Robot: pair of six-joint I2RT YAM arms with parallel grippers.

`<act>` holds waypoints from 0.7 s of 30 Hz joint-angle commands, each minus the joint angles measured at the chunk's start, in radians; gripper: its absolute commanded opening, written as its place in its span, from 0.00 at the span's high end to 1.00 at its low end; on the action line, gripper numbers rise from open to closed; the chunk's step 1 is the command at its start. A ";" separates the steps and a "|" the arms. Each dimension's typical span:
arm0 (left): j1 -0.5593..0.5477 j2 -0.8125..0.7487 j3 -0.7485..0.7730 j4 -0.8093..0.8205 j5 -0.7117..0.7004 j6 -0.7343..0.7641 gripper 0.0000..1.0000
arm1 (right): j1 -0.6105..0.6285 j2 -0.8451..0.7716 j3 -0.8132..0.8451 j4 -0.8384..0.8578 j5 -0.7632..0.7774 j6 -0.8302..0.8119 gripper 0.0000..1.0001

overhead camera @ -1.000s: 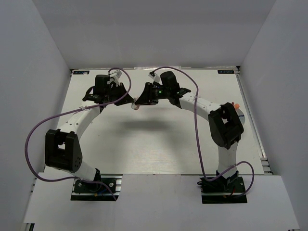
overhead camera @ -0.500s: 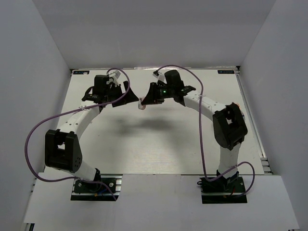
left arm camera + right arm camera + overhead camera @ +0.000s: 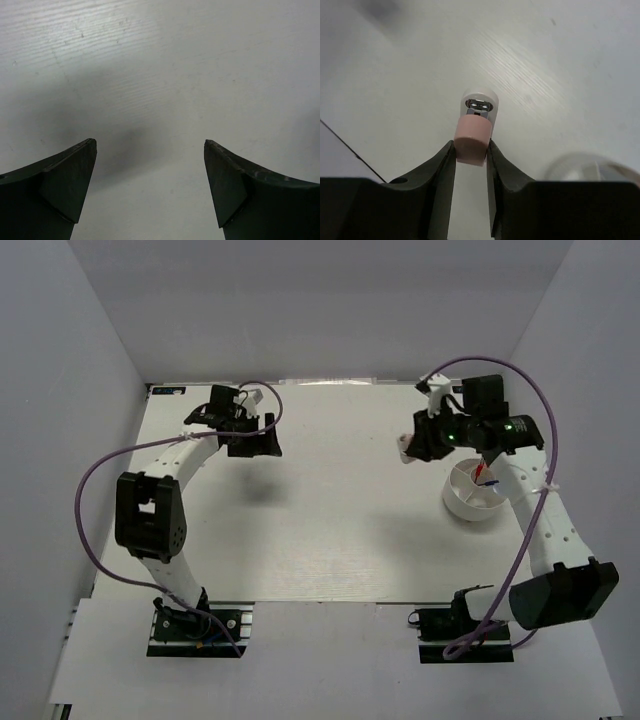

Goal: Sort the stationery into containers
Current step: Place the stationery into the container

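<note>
My right gripper (image 3: 471, 146) is shut on a pinkish-white eraser (image 3: 473, 136) whose white far end holds a small metal part. In the top view this gripper (image 3: 409, 449) hangs just left of the round white bowl (image 3: 462, 504), holding the eraser (image 3: 404, 450) clear of the table. A slim red pen (image 3: 486, 477) and a blue one lie in the bowl. The bowl's rim (image 3: 585, 165) shows blurred at the lower right of the right wrist view. My left gripper (image 3: 266, 443) stands open over bare table at the back left, its jaws (image 3: 150, 147) wide apart with nothing between them.
Purple cables loop off both arms. White walls close in the table (image 3: 330, 530) on the left, back and right. The bowl sits near the right edge, partly under my right forearm.
Both grippers met at the back centre on the eraser. My left gripper opened and drew back left. My right arm swung right with the eraser to beside the bowl.
</note>
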 commanded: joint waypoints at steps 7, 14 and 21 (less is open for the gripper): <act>-0.013 0.056 0.046 -0.055 0.022 0.069 0.02 | -0.285 0.091 0.083 -0.406 0.238 -0.392 1.00; -0.013 0.028 0.006 -0.028 0.023 0.066 0.02 | -0.298 0.161 0.131 -0.463 0.210 -0.307 1.00; -0.013 0.028 -0.003 -0.025 0.020 0.060 0.02 | -0.295 0.200 0.080 -0.416 0.259 -0.225 1.00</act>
